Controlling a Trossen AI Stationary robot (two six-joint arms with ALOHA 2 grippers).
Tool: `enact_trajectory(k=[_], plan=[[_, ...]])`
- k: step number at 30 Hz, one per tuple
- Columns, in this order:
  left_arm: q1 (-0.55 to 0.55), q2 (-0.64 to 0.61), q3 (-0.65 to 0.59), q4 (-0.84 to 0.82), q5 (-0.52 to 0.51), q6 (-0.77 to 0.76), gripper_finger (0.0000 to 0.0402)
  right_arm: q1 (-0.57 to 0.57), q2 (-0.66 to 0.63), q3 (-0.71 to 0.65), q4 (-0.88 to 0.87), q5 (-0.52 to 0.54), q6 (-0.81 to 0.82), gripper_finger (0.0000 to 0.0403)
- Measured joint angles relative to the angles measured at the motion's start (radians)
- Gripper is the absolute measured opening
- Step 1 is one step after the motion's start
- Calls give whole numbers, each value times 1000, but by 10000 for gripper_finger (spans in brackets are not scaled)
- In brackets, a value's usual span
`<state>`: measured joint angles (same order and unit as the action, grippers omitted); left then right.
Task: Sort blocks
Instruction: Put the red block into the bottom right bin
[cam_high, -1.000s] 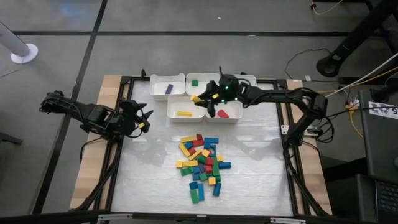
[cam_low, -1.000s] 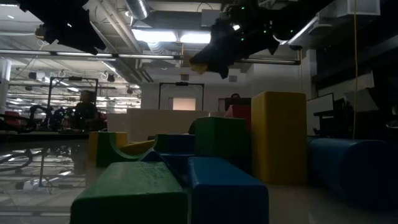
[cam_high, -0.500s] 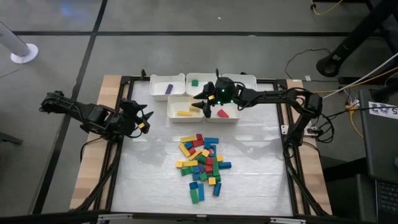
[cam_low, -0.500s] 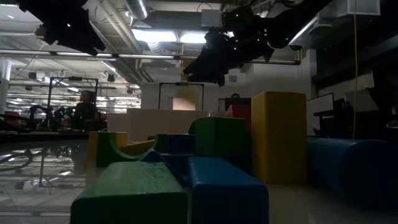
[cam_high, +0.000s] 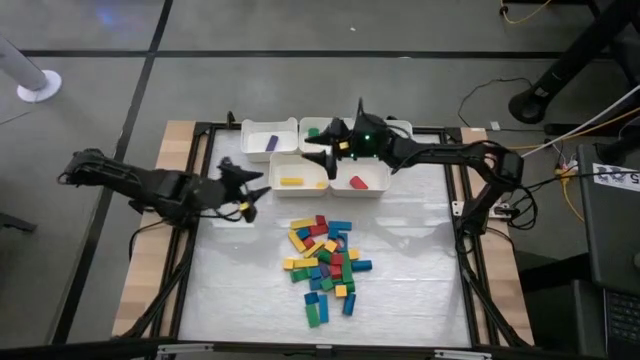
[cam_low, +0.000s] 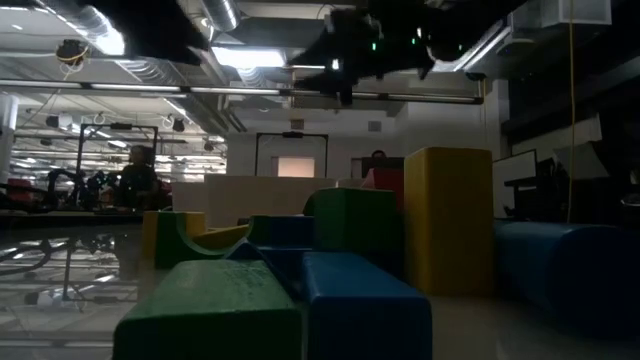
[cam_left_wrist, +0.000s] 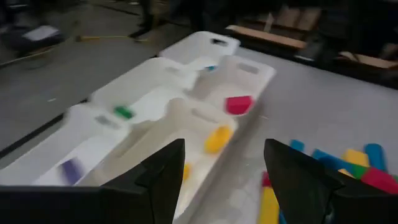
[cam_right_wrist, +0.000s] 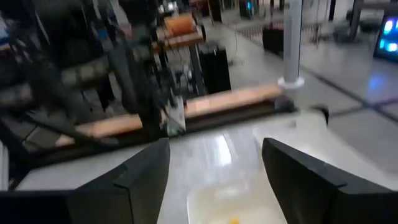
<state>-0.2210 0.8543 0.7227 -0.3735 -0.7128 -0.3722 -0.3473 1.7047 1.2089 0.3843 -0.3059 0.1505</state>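
Hovering over white bins (cam_high: 283, 183) upper centre: your right gripper (cam_high: 322, 157), fingers spread, empty. Left gripper (cam_high: 252, 194) at bins' lower left, fingers apart, empty. Blocks (cam_high: 325, 265) piled mid-table, few already binned.

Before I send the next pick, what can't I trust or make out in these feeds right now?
- Blocks: high view, pile too packed and small for an exact count.
- Far-right bin: high view, covered by the right gripper and its arm; contents unknown.
- Low view: near blocks wall off part of the bins.
- Left wrist view: motion blur; the purple block has no clear shape.
- Right wrist view: blurred; one bin is cut off at the edge.
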Motion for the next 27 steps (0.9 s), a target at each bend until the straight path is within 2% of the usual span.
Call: enact_trajectory(k=[7, 14, 20, 27], plan=[[206, 219, 0, 236, 339, 148, 209, 0, -59, 127, -138, 7, -28, 257], [324, 460, 0, 466, 636, 163, 209, 0, -127, 292, -519, 7, -29, 257], [324, 632, 0, 556, 756, 120, 209, 0, -153, 466, -876, 60, -86, 257], [286, 763, 1, 656, 775, 87, 209, 0, -156, 614, -1242, 195, -142, 257]])
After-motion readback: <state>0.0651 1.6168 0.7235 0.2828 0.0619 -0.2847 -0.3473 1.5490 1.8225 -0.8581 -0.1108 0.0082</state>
